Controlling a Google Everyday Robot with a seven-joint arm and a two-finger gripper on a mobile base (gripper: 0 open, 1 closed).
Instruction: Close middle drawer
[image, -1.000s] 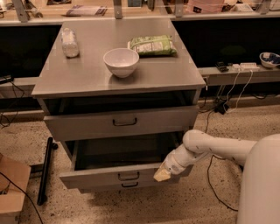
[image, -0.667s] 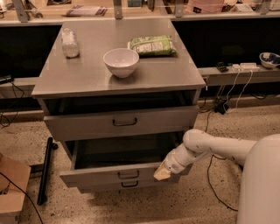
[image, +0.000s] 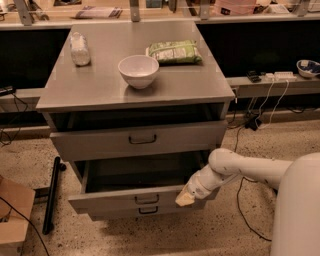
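Note:
The middle drawer (image: 115, 200) of the grey metal cabinet (image: 100, 92) is pulled well out, and its deep dark tray shows empty. Its low front carries a small dark handle (image: 146, 199). My gripper (image: 184, 198) is at the end of the white arm (image: 240, 167), which comes in from the right. The gripper rests against the right end of the middle drawer's front. The top drawer (image: 140, 140) stands slightly out, with a wider handle. The lowest drawer (image: 148, 210) shows just under the middle one.
On the cabinet top stand a white bowl (image: 138, 70), a green bag (image: 173, 51) and a clear bottle (image: 79, 48). A black bar (image: 51, 195) and a cardboard box (image: 12, 215) lie on the floor at left. Cables (image: 252, 122) hang at right.

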